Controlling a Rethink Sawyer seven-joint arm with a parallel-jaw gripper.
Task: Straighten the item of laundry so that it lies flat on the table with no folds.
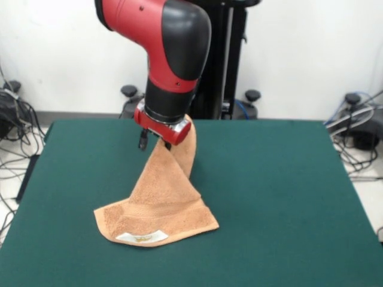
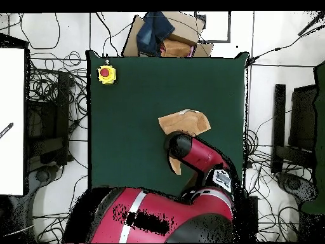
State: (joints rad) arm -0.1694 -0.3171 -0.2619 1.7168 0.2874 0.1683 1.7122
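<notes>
From the front camera I see my gripper's fingers apart with the top of the towel [image 1: 160, 200] hung on the right one, holding one end up off the table [image 1: 281, 197]. The cloth slopes down from that finger toward the camera in a broad triangle, then widens in front of the gripper into a folded heap whose bottom edge rests on the green surface. The border band runs along that lower edge, and the white label [image 1: 142, 237] lies face up well in front of the gripper, at the towel's lowest edge.

Switching to the overhead camera, the arm covers the gripper itself, so I cannot judge the fingers there. The towel [image 2: 185, 121] shows as a tan patch just beyond the arm's end, with a small strip of it showing beside the arm. A yellow box with a red button [image 2: 106, 74] sits well away from the gripper, near a table [image 2: 127, 127] corner.
</notes>
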